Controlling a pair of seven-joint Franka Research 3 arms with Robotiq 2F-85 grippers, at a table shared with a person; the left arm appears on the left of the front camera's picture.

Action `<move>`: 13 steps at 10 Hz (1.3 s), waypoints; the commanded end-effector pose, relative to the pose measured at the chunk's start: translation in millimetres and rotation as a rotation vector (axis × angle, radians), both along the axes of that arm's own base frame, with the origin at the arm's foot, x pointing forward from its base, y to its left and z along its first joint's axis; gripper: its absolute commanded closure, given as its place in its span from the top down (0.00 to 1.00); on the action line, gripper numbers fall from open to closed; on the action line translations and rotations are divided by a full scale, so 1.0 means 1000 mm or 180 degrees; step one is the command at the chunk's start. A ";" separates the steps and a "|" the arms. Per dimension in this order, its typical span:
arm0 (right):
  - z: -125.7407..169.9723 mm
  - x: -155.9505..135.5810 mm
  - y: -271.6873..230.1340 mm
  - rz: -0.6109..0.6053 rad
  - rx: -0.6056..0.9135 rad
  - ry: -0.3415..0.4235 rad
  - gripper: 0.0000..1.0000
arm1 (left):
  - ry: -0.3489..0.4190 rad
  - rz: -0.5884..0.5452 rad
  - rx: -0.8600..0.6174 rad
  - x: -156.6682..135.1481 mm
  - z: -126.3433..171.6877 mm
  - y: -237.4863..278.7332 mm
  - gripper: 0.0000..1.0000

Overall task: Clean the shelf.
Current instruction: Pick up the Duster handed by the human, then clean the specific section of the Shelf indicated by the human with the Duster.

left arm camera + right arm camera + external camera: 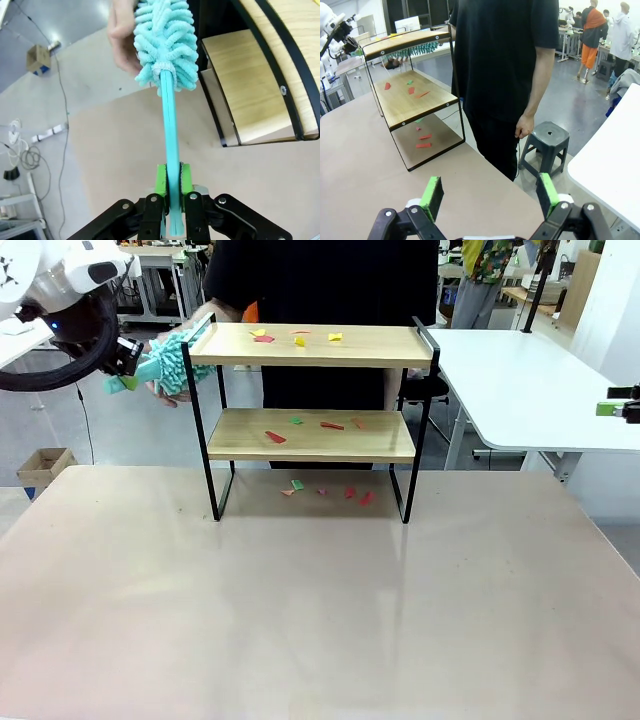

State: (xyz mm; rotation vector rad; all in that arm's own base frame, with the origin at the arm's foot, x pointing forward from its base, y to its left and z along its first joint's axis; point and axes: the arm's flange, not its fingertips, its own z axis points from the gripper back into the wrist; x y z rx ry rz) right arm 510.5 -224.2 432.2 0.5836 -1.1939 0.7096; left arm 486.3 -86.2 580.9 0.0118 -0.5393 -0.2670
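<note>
Left fingers (161, 179) pinch teal duster (167, 40) handle; shelf (260, 100) at 2 o'clock, apart. Duster head just beside shelf's top-board end. Right fingers (432, 196) spread, shelf at 11 o'clock.

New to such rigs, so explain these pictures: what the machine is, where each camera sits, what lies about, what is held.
Two white robot arms work at a table, each ending in a two-finger pincer. The front picture looks across the table at a person behind a two-tier shelf; coloured scraps lie on both boards and on the table beneath. The other two pictures come from cameras on the arms' wrists. The left pincer is shut on a turquoise duster, a person's hand at its head. The right pincer is open, empty.
</note>
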 end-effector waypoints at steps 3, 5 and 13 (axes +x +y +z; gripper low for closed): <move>0.002 0.000 0.002 0.0006 0.0000 -0.0014 1.00 | -0.0062 -0.0062 0.0046 0.000 0.001 -0.003 0.00; 0.002 0.000 0.002 0.0006 0.0000 -0.0014 1.00 | -0.0062 -0.0062 0.0046 0.000 0.001 -0.003 0.00; 0.002 0.000 0.002 0.0006 0.0000 -0.0014 1.00 | 0.1048 -0.1247 0.1289 -0.132 0.049 0.113 0.13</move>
